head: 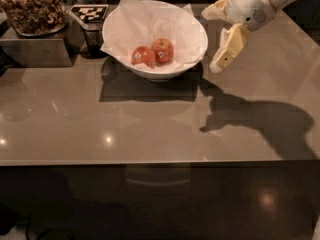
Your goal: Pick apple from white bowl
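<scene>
One glossy counter point(150, 129) spans the foreground. Farther back, the white bowl point(165, 73), lined with paper, holds the apple point(163, 50), deeper red, right beside a lighter apple point(143, 56). Just beside the bowl's rim hovers the gripper point(210, 41), fingers spread and empty. Farthest back stands a snack tray point(32, 9).

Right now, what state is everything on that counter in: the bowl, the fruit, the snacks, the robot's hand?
hand: open, empty, in the air just right of the bowl's rim.
white bowl: upright on the counter, paper-lined, holding two apples.
deeper red apple: in the bowl, not gripped.
lighter apple: in the bowl, close on the red one's right.
snack tray: heaped full.
</scene>
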{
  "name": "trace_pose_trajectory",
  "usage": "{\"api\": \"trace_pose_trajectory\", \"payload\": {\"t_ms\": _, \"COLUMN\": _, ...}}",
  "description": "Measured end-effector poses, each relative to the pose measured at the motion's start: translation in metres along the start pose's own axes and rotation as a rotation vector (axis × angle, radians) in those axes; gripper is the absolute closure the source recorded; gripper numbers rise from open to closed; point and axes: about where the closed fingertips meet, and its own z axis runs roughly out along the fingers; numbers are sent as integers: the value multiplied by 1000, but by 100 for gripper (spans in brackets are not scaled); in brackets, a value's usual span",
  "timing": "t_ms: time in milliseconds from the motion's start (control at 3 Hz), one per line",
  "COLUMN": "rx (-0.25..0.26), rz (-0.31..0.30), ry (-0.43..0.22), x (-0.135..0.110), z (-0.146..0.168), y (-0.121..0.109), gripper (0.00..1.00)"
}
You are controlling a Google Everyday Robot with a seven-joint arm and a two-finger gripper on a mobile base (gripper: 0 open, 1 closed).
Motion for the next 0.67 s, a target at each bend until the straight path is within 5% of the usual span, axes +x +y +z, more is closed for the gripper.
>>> {"api": "trace_pose_trajectory", "payload": {"t_ms": 667, "rx": -5, "rz": -76, "ry": -97, "x": -12, "z": 41, "y": -54, "gripper": 0}}
